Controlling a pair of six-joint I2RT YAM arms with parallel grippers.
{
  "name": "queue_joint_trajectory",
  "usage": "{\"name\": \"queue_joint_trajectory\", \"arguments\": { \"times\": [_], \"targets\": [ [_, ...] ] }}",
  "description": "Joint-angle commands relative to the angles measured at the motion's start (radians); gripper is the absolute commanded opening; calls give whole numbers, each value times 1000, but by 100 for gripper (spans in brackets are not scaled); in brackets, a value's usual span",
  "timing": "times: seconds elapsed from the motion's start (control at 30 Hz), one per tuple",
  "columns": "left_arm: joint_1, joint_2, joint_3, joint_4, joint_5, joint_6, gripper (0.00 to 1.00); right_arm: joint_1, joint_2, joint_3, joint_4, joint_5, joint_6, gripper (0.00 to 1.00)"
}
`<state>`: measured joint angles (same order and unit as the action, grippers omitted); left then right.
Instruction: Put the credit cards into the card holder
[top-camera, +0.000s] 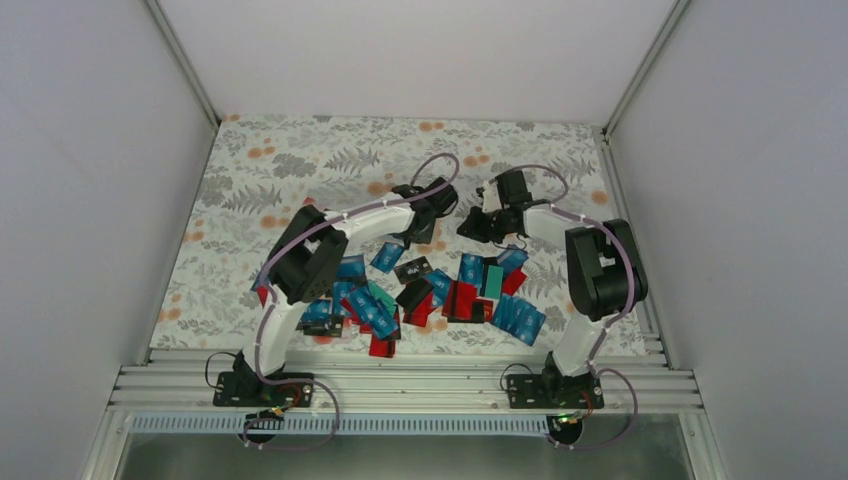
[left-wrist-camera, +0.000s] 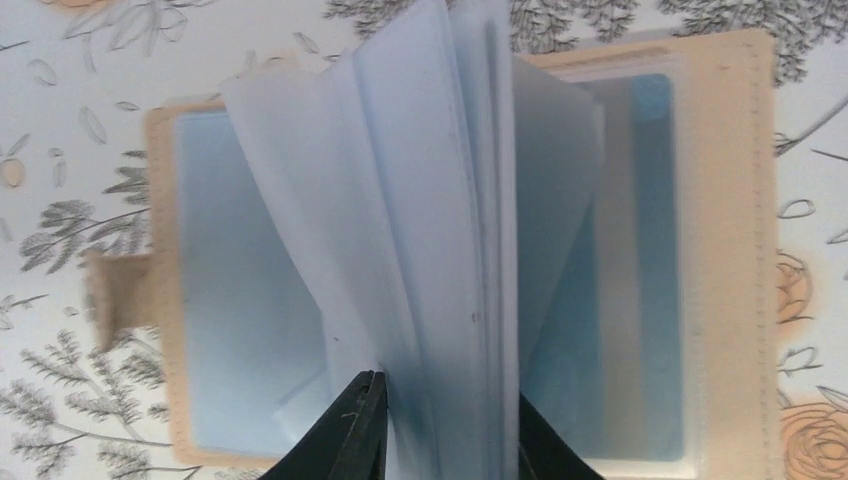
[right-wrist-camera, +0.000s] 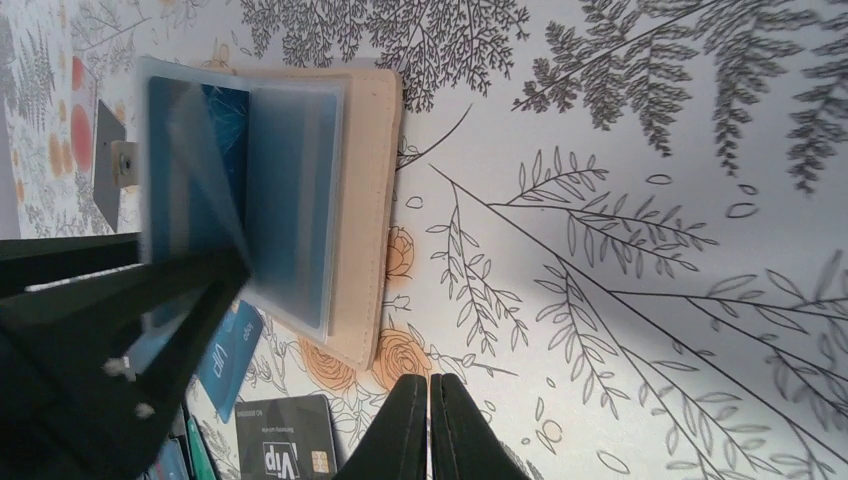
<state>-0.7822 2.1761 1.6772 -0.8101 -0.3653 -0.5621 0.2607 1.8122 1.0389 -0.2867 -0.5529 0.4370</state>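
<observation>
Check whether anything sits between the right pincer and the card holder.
Nothing visible does. Only bare floral cloth separates the shut right pincer from the card holder and its beige edge. The left pincer straddles the holder's clear sleeves from another side, outside that path.

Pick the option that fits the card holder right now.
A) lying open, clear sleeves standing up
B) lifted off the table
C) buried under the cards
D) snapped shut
A: the card holder lies open on the floral cloth, its clear sleeves fanned upright between the left fingers.
</observation>
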Motion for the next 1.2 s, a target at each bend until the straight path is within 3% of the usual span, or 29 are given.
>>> {"name": "queue_joint_trajectory", "arguments": {
  "times": [0.0, 0.3, 0.57, 0.97, 1.17],
  "targets": [
    [-28, 57, 84, -58, -11, -8, 29, -23, -64, -24, -9, 12, -1, 4],
    [-67, 114, 210, -78, 46, -5, 55, -44, -140, -52, -23, 19, 1, 4],
    [-67, -36, 84, 125, 286, 48, 66, -57, -225, -72, -9, 35, 30, 5],
    [15, -320, -215, 256, 249, 49, 71, -56, -264, -87, 47, -16, 55, 5],
    [77, -305, -304, 345, 285, 70, 62, -41, -238, -83, 55, -45, 52, 5]
  ]
}}
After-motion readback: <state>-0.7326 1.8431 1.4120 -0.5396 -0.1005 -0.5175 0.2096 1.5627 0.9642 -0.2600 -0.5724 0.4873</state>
